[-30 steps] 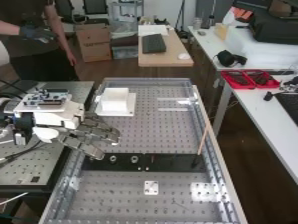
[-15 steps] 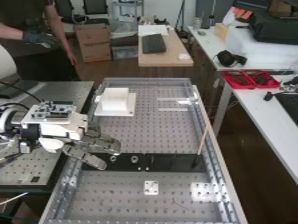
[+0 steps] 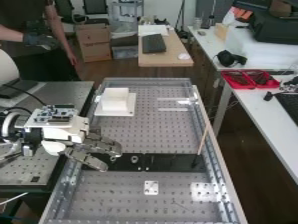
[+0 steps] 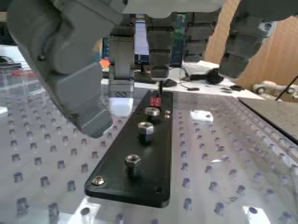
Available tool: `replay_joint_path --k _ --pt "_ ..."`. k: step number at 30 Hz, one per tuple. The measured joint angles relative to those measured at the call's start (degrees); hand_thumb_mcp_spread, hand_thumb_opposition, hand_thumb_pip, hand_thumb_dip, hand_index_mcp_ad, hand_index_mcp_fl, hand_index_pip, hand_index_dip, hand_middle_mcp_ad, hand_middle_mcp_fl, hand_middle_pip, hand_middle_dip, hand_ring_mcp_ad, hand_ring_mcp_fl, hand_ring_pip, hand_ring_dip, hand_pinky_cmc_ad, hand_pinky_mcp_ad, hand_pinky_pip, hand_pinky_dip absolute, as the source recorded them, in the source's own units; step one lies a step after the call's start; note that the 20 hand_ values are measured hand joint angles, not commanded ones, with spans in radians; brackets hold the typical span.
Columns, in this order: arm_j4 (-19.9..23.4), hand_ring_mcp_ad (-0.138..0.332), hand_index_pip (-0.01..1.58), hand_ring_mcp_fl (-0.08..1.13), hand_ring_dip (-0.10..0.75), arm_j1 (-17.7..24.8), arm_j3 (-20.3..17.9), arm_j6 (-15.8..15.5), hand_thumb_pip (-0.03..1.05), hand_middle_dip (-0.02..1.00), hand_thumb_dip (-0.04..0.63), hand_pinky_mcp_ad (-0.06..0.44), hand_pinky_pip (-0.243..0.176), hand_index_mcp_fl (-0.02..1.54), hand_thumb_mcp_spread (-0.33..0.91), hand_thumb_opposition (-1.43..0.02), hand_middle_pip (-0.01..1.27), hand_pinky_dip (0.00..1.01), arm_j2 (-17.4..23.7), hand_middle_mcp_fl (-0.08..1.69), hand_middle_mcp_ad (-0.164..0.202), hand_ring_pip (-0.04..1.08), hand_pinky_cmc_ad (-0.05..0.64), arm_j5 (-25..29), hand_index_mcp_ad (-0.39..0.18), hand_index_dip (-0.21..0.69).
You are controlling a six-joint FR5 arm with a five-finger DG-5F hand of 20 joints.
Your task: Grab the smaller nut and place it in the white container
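Observation:
Beside the black bar's left end, the hand [image 3: 101, 145] hangs with its fingers extended, hiding the spot where the smaller nut stands in the high view. The larger nut [image 3: 113, 159] is just past the fingertips, and the bearing [image 3: 134, 159] is farther right. In the wrist view the hand [image 4: 80, 90] is open, thumb and fingers apart with nothing between them. The smaller nut [image 4: 132, 161] sits on the bar's closest post, the larger nut [image 4: 146, 128] behind it, then the bearing [image 4: 152, 112]. A white container [image 3: 115, 100] rests farther up the bench.
The black bar [image 3: 169, 162] lies across the perforated bench plate [image 3: 159, 132]. A thin stick [image 3: 203, 140] rises from the bar's right part. A small white plate [image 3: 151, 188] lies nearer the bench's front, and metal rails [image 3: 219, 165] edge the bench.
The hand has moved straight down toward the bench. The parts on the bar and the white container have stayed put.

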Motion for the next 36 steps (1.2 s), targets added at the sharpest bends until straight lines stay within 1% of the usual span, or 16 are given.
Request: replay_joint_path --k 6,8,12,14,19,20,21,25,31,36 --pt "1.5 0.143 1.55 0.00 0.101 -0.4 -0.6 0.0 0.76 0.24 0.225 0.309 0.002 0.02 0.40 -0.85 0.13 0.19 -0.1 0.17 0.079 0.10 0.346 -0.3 -0.101 0.218" --pt "3.2 0.143 1.55 0.00 0.101 -0.6 -0.9 -0.1 0.76 0.24 0.225 0.309 0.002 0.02 0.40 -0.85 0.13 0.19 -0.3 0.17 0.079 0.10 0.346 -0.7 -0.101 0.218" --pt "4.9 0.143 1.55 0.00 0.101 -1.1 -1.2 0.0 0.76 0.24 0.225 0.311 0.002 0.02 0.40 -0.85 0.13 0.19 -1.2 0.18 0.079 0.10 0.346 -1.1 -0.099 0.218" --pt "6.1 0.143 1.55 0.00 0.101 -1.5 -1.3 0.6 0.76 0.24 0.225 0.311 0.002 0.02 0.40 -0.85 0.13 0.19 -1.9 0.20 0.079 0.10 0.346 -1.2 -0.099 0.218" --pt "7.0 0.143 1.55 0.00 0.101 -1.6 -1.2 1.2 0.76 0.24 0.225 0.311 0.005 0.02 0.40 -0.85 0.13 0.19 -2.9 0.20 0.079 0.09 0.351 -0.9 -0.098 0.218" --pt "7.1 0.143 1.55 0.00 0.101 -1.6 -1.1 1.2 0.76 0.24 0.225 0.312 0.017 0.02 0.40 -0.85 0.13 0.19 -3.2 0.20 0.079 0.09 0.351 -0.8 -0.101 0.218" --pt "7.1 0.143 1.55 0.00 0.101 -1.6 -1.1 1.3 0.76 0.24 0.225 0.309 0.021 0.02 0.40 -0.85 0.13 0.20 -3.3 0.20 0.079 0.10 0.353 -0.8 -0.101 0.218" --pt "7.2 0.143 1.55 0.00 0.101 -1.6 -0.9 1.1 0.76 0.24 0.225 0.309 0.021 0.02 0.40 -0.85 0.13 0.20 -4.1 0.20 0.079 0.09 0.339 -0.5 -0.101 0.218" --pt "7.6 0.143 1.55 0.00 0.113 -1.7 -1.0 0.5 0.76 0.24 0.225 0.309 0.021 0.02 0.40 -0.85 0.12 0.18 -4.6 0.19 0.079 0.09 0.339 -0.8 -0.101 0.218" --pt "10.0 0.143 1.55 0.00 0.113 -2.1 -1.5 0.2 0.76 0.25 0.225 0.309 0.021 0.02 0.40 -0.85 0.13 0.18 -4.9 0.19 0.079 0.10 0.339 -1.9 -0.101 0.218"
